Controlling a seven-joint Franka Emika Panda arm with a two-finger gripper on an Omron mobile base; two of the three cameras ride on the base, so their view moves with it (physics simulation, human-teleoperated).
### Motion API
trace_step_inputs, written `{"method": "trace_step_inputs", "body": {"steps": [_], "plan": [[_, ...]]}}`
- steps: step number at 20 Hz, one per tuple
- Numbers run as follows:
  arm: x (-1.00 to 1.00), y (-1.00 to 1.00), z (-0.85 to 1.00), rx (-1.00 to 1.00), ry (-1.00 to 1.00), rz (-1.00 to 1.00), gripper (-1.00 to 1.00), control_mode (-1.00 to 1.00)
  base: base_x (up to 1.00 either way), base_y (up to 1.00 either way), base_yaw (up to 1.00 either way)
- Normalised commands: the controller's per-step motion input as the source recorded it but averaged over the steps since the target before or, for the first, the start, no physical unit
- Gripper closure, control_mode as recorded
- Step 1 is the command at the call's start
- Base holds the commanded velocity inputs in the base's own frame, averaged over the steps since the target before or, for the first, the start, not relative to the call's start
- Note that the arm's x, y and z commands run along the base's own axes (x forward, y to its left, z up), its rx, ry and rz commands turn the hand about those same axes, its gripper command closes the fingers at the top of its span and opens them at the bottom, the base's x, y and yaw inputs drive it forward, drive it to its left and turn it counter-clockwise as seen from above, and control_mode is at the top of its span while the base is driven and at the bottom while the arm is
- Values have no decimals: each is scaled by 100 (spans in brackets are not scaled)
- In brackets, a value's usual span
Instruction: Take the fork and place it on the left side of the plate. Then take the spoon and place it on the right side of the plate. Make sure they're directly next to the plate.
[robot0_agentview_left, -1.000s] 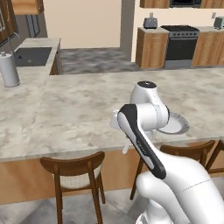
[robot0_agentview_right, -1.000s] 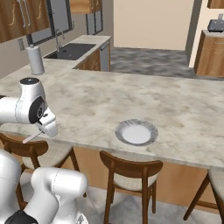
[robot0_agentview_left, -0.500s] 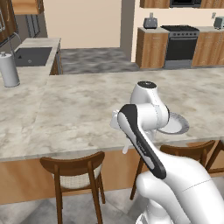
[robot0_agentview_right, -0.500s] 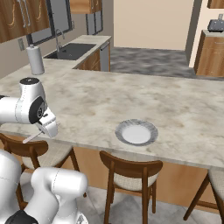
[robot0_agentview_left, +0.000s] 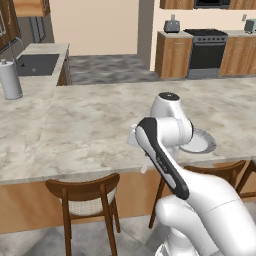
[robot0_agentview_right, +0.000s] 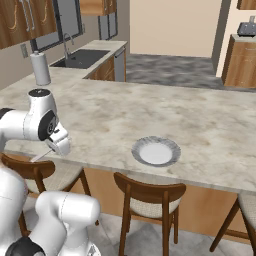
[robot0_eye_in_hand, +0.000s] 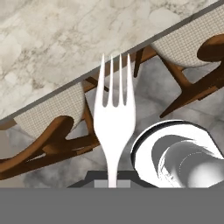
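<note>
Right now my gripper (robot0_agentview_right: 59, 146) is clamped on the fork (robot0_eye_in_hand: 114, 118), whose tines point up the middle of the hand view, over the counter edge (robot0_eye_in_hand: 52, 39) and the stool seats (robot0_eye_in_hand: 52, 109). In the right base view the plate (robot0_agentview_right: 155, 151) lies at centre frame on the counter, well apart from my gripper at left.

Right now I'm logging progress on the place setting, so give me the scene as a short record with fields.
pincer: shut on the fork, at the counter's near edge
fork: held, tines pointing away from the hand, over the stools and floor in the hand view
plate: on the counter near its front edge, nothing beside it
fork placed: not yet
paper towel roll: upright by the sink
</note>
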Motion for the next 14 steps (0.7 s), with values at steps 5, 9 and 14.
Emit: {"method": "trace_step_inputs", "body": {"steps": [5, 9, 14], "plan": [[74, -44, -3, 0, 14, 7, 100, -100, 0, 0, 0], [76, -46, -11, -5, 19, 8, 100, -100, 0, 0, 0], [71, -47, -25, -8, 9, 10, 100, -100, 0, 0, 0]]}}
